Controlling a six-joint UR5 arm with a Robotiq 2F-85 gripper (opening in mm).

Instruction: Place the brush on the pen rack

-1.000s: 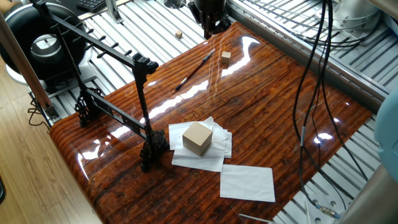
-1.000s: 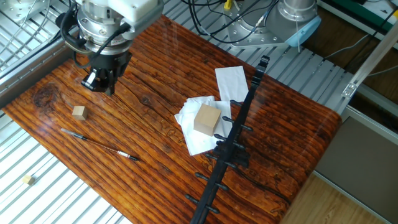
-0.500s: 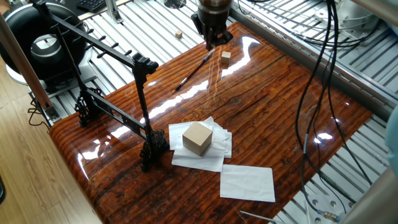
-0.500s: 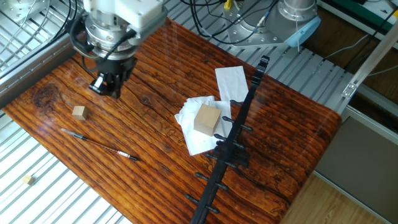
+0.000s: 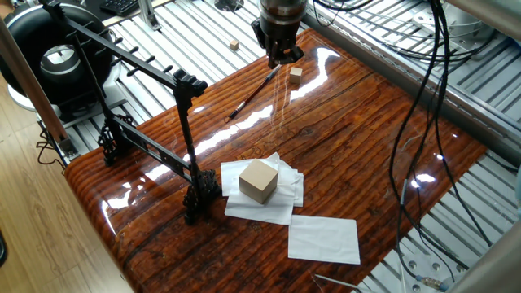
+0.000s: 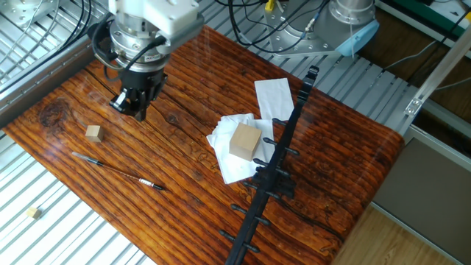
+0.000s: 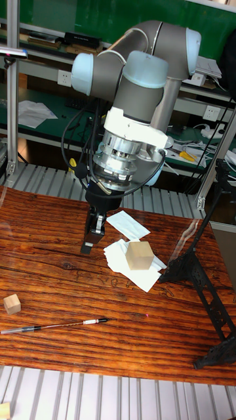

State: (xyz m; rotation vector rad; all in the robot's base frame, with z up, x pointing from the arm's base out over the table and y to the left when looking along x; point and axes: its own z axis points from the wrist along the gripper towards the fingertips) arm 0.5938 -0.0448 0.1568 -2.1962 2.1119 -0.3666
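- The brush lies flat on the wooden table near one long edge, bare board all round it, so a grasp from above looks unobstructed; its dark end points toward the middle of the board.
- 1 small wooden cube sits just beside the brush's pale end without touching it, which may crowd a grasp taken at that end.
- The pen rack stands at the opposite side of the table, well apart from the brush, its slanted bar carrying short pegs (empty, as far as the views show).
- A larger tan block rests on a pile of white paper sheets close to the rack's foot; a carry toward the pegs would probably need height to pass over it.
- The gripper points straight down above the board, off to the side of the brush and not touching it.
- Its fingers appear to stand close together with nothing between them, though the views are too dark there to judge the gap surely.
- The step in hand is judged to be the approach; the brush is not yet picked up.
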